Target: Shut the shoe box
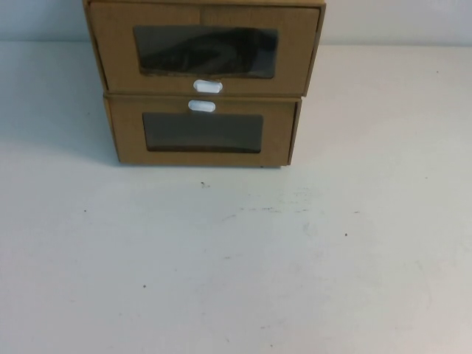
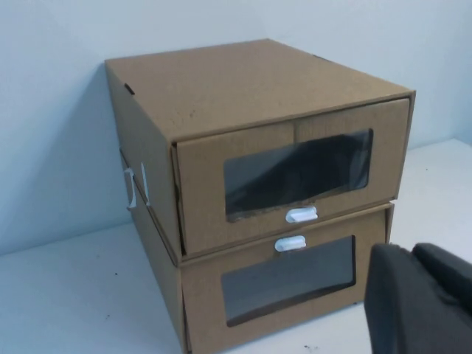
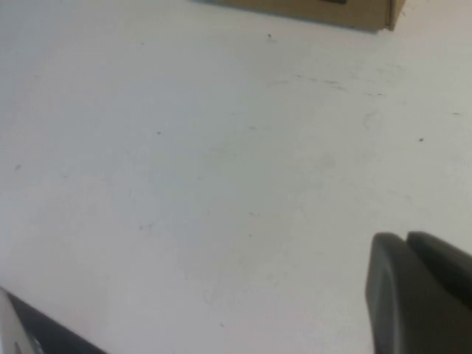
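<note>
**Inspector:** The shoe box [image 1: 110, 44] sits at the middle of the tabletop's [image 1: 236, 258] far edge, stacked on a box of about the same width. From the left wrist camera, its drawer front appears to sit flush within the sleeve, so I judge the closing is already done.

**Operator:** How would I push it if it were open?

**Inspector:** Press flat on the cardboard face beside the window [image 1: 205, 51]. Keep off the clear pane and off the white tab [image 1: 207, 86] at its base. Drive straight toward the far edge and level. An off-centre shove would likely skew the drawer or slide the upper box across the one beneath.

**Operator:** And the grippers?

**Inspector:** Neither shows in the high view. The left gripper [image 2: 424, 295] hangs near the stack's front, apart from it, holding nothing and touching nothing. You cannot tell from these views whether it is apart or together. The right gripper [image 3: 420, 287] hovers over bare tabletop, well short of the boxes and empty, and its opening is equally undeterminable. Confirm both before you commit either arm.
</note>
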Controlling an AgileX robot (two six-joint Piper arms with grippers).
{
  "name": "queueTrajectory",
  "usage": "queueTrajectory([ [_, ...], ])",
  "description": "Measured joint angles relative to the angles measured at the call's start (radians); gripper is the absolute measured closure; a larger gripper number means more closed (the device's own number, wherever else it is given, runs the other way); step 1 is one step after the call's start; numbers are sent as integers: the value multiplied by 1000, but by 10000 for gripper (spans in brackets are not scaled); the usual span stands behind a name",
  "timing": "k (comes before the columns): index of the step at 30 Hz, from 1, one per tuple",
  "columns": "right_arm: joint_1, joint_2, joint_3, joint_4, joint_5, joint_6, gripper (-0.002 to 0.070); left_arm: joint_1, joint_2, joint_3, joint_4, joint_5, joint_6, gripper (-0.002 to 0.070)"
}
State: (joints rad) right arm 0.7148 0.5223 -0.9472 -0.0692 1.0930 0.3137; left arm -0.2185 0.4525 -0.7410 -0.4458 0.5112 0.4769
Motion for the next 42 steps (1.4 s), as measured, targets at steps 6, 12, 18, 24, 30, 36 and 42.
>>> queueTrajectory([
  [6, 0, -261, 337, 55, -292, 4, 687, 0, -273, 265, -37, -87, 0, 677],
  [12, 0, -318, 652, 69, -770, 4, 687, 0, -415, 472, -52, -118, 0, 677],
  [18, 0, -305, 919, 69, -1178, 4, 687, 0, -426, 652, -89, -208, -46, 677],
  [24, 0, -305, 972, 92, -1131, 4, 687, 0, -426, 763, -131, -307, -86, 677],
  [30, 0, -305, 974, 98, -1005, 4, 687, -1, -426, 767, -144, -245, -87, 677],
  [36, 0, -305, 974, 98, -917, 4, 687, -1, -426, 767, -144, -241, -87, 677],
  [42, -26, -369, 974, 90, -840, 4, 687, -1, -426, 767, -144, -239, -87, 677],
])
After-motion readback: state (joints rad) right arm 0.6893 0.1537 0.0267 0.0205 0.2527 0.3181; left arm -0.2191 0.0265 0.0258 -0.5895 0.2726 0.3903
